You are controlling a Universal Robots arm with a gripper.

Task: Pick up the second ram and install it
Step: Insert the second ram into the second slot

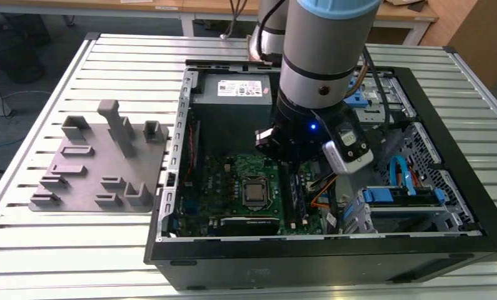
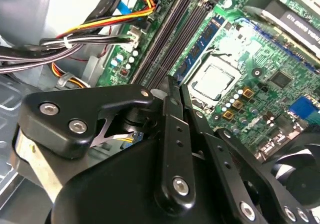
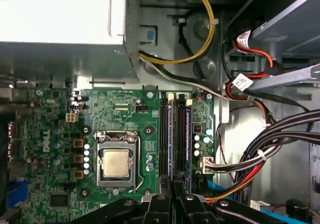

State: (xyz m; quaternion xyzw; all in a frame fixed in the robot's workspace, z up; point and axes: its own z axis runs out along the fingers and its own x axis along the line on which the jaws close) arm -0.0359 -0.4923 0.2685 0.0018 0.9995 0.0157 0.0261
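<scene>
Hovering inside the open computer case point(image 1: 448, 112), the arm's pincer point(image 3: 172, 204) sits directly above the memory slots point(image 3: 172, 139) beside the processor socket point(image 3: 116, 163). In both wrist views its black fingers point(image 2: 172, 134) appear pressed nearly together; whether they pinch the second ram point(image 3: 187, 144) cannot be told. A blue-green stick with dark chips stands on edge in the slot row, just beside an empty black slot. Likely risks: a slight tilt or offset would jam the thin, rigid board against the slot walls, and the loose cable bundle point(image 3: 280, 149) nearby could snag. On the ribbed metal desk point(image 1: 81, 244) lies a matte grey fixture plate point(image 1: 98, 169) with upright posts.
</scene>
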